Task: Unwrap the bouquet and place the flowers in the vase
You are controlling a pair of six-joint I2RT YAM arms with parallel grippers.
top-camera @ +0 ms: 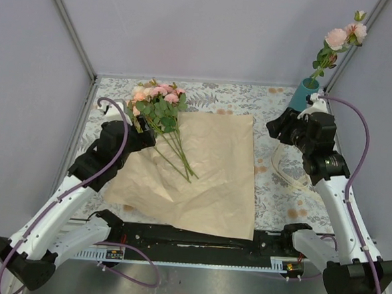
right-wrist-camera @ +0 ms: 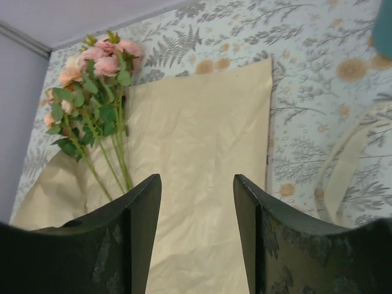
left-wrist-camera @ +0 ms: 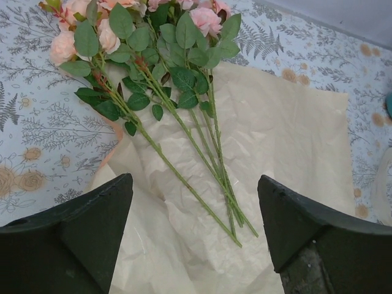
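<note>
Holds the left fingers point(left-wrist-camera: 79, 233) spread wide, gripping nothing. Finds the cut ends of the flowers point(left-wrist-camera: 177, 79) lying in the gap between them, nearer the right-hand finger and untouched, with the heads away at 12 o'clock. Holds the right fingers point(right-wrist-camera: 131, 233) parted too and empty, over the paper point(right-wrist-camera: 202, 153), with the flowers well apart at 10 o'clock.

From above, stretches the left arm point(top-camera: 67, 186) from its base at 7 o'clock toward 10 o'clock, wrist tilted down just beside the leaves. Reaches the right arm point(top-camera: 342, 209) from 5 o'clock toward 1 o'clock, wrist near the vase point(top-camera: 304, 94); cannot tell whether it touches.

Counts one sheet of tan paper, opened flat on the tabletop point(top-camera: 278, 105). Counts four or five green stems fanned across its 10 o'clock corner, with pink, peach and cream heads past the paper's edge. Counts one cream ribbon loop point(top-camera: 281, 169) at 3 o'clock. Counts one teal vase upright at 1 o'clock, holding one stalk point(top-camera: 324, 58) with two pink heads and a bud.
</note>
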